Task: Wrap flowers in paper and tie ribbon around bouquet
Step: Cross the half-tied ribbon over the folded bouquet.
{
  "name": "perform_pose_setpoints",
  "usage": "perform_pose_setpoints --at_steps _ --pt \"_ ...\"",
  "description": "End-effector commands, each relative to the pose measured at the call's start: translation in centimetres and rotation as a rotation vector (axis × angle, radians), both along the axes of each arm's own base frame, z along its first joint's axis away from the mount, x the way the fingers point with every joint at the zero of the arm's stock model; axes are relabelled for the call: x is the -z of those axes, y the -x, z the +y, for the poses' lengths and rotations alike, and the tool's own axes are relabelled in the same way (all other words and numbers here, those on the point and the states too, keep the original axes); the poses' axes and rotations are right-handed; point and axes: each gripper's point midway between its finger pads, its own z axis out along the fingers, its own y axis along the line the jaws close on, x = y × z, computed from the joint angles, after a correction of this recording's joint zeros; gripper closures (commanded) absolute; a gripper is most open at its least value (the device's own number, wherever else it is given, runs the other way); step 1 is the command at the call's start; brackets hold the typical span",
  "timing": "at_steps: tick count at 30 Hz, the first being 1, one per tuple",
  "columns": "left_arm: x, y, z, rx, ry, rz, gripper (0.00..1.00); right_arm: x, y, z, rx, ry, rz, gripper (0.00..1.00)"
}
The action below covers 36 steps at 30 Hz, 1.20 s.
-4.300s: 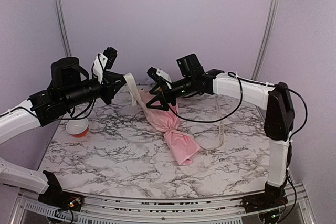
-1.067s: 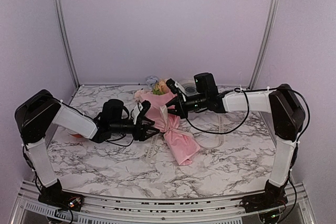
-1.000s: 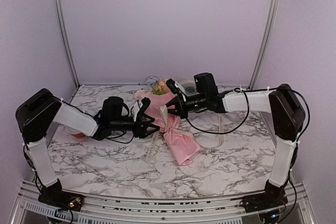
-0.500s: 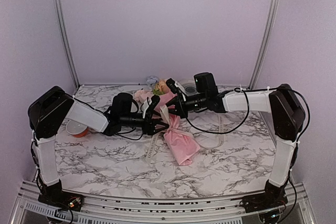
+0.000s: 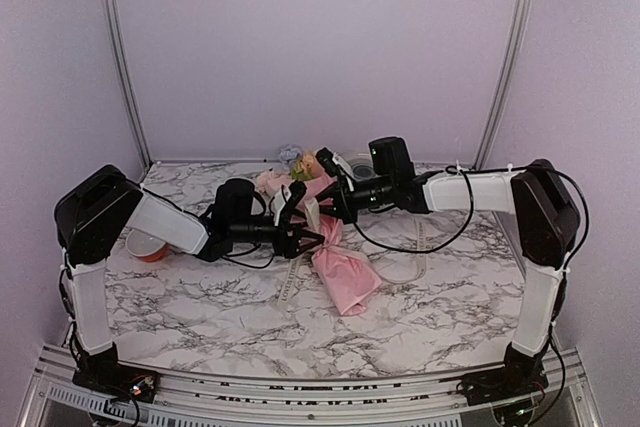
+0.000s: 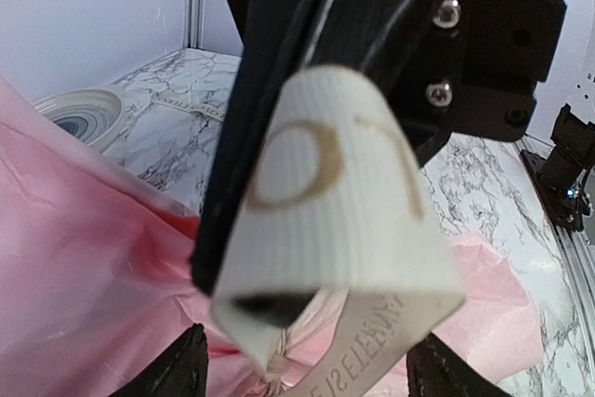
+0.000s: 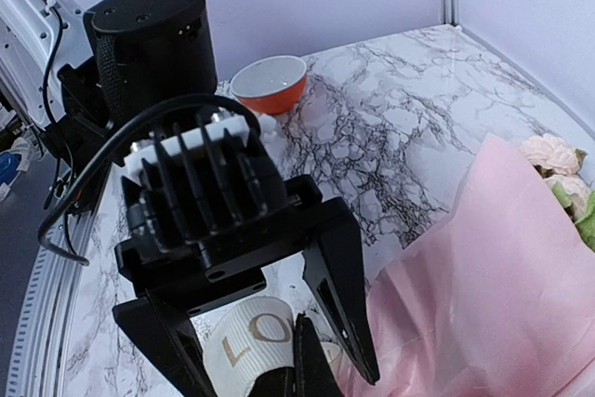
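Right wrist view: right fingers [image 7: 299, 367], closed, pinch the ribbon [image 7: 244, 341] beside the bouquet [image 7: 483, 267], likely offering its loop between wide-spread left fingers [image 7: 339, 304].

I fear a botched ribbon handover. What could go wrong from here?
The left gripper stands open on either side of the ribbon loop that the shut right gripper pinches; closing there could nip that gripper instead of ribbon. The pink paper lies right beneath, so a low grab may catch and crumple it. The ribbon's free end lies slack on the table; a missed handover could loosen the tie.
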Motion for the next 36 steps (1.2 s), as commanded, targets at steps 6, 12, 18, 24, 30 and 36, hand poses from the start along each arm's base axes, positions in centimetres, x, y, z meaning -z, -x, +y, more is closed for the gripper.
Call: perform_pose_setpoints --at_steps 6,12,18,24,30,36 --pt "-1.0 0.7 -1.9 0.039 0.067 -0.011 0.57 -0.6 -1.5 -0.2 0.026 -0.019 0.011 1.00" --pt "-0.5 0.4 -1.4 0.018 0.064 0.014 1.00 0.1 -1.8 -0.9 0.064 0.012 0.041 1.00" --pt "0.0 -0.4 -0.9 -0.022 0.059 0.034 1.00 0.3 -3.4 -3.0 0.219 0.072 0.087 0.81" --pt "0.2 -0.1 -0.9 -0.004 0.054 0.023 1.00 2.0 -8.6 -14.2 0.768 0.275 0.157 0.60" --pt "0.4 0.1 -0.9 0.009 0.041 0.003 1.00 7.6 -10.2 -29.4 1.346 0.695 0.281 0.37" --pt "1.0 0.7 -0.8 0.031 0.031 0.015 1.00 12.5 -9.8 -30.6 1.300 0.835 0.437 0.32"
